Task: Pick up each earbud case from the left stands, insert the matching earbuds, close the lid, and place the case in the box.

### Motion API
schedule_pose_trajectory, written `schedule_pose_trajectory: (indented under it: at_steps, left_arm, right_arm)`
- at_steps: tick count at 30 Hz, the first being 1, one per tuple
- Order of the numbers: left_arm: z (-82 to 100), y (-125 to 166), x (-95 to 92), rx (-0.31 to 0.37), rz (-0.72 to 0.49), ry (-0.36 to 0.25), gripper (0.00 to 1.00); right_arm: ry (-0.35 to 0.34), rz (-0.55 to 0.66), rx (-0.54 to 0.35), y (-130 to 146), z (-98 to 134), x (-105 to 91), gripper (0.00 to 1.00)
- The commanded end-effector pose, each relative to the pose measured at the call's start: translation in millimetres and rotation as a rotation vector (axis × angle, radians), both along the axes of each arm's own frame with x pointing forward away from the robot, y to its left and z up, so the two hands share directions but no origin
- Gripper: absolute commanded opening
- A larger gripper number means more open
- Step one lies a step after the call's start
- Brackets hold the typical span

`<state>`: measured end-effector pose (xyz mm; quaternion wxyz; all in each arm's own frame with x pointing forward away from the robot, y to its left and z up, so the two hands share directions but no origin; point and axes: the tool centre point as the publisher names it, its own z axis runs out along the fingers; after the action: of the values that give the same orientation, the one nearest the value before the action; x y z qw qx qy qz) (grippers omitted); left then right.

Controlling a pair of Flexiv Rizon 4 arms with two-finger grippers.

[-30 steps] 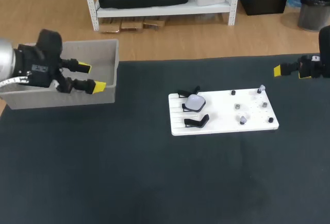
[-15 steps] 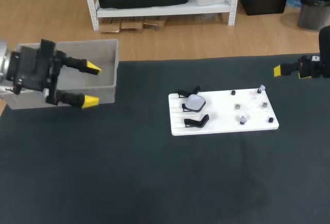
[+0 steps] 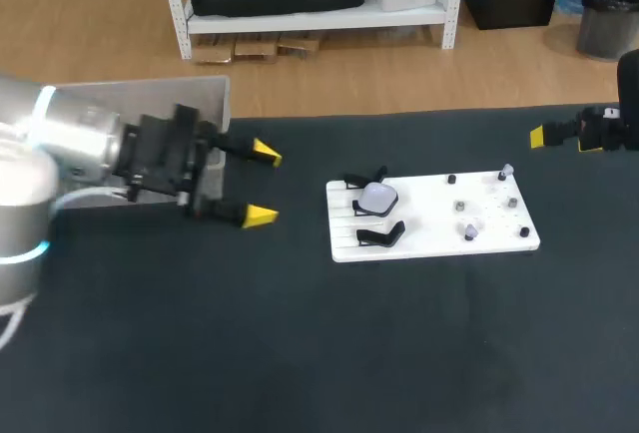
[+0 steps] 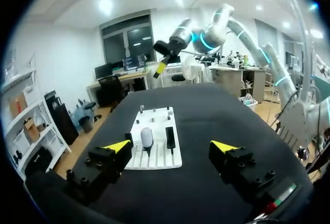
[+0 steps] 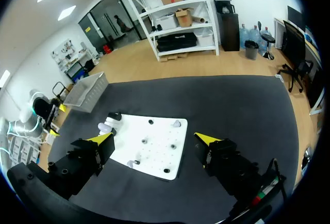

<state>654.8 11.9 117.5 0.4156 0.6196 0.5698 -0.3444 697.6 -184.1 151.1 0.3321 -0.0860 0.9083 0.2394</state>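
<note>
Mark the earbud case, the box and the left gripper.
earbud case (image 3: pixel 377 197), head view, rounded white top.
box (image 3: pixel 216 104), head view, right end wall.
left gripper (image 3: pixel 264 185), head view, midway between its yellow tips.

Work table — one dark, matte, cloth-like surface — lies flat from the near side to its far edge, spanning left to right, evenly lit.

Left arm hovers at left, jaws spread wide; right arm at far right, jaws parted.
</note>
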Motion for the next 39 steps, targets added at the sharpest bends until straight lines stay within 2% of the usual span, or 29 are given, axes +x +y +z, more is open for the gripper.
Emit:
schedule_pose_trajectory:
  at_steps: [1,3,19,20,21,26,34,39]
  left_arm:
    - [-27.2,-61,12.5,0.057,0.067,0.037,1.00]
    - [-33.6,-69,14.8,0.055,0.068,0.074,1.00]
    - [-33.6,-69,14.8,0.055,0.068,0.074,1.00]
    - [-37.2,-70,16.7,0.032,0.068,0.098,1.00]
    - [-41.1,-72,21.1,0.053,0.088,0.115,1.00]
    - [-54.3,-71,38.9,0.033,0.079,0.142,1.00]
    - [-72.2,-77,61.3,0.110,0.090,0.110,1.00]
    - [-72.4,-81,64.2,0.146,0.106,0.093,1.00]
  right_arm:
    - [0.000,0.002,0.001,0,0,0.5,1.00]
    - [0.000,0.002,0.001,0,0,0.5,1.00]
    - [0.000,0.002,0.001,0,0,0.5,1.00]
    - [0.000,0.002,0.001,0,0,0.5,1.00]
    - [0.000,0.002,0.001,0,0,0.5,1.00]
    - [0.000,0.002,0.001,0,0,0.5,1.00]
    - [0.000,0.002,0.001,0,0,0.5,1.00]
    - [0.000,0.002,0.001,0,0,0.5,1.00]
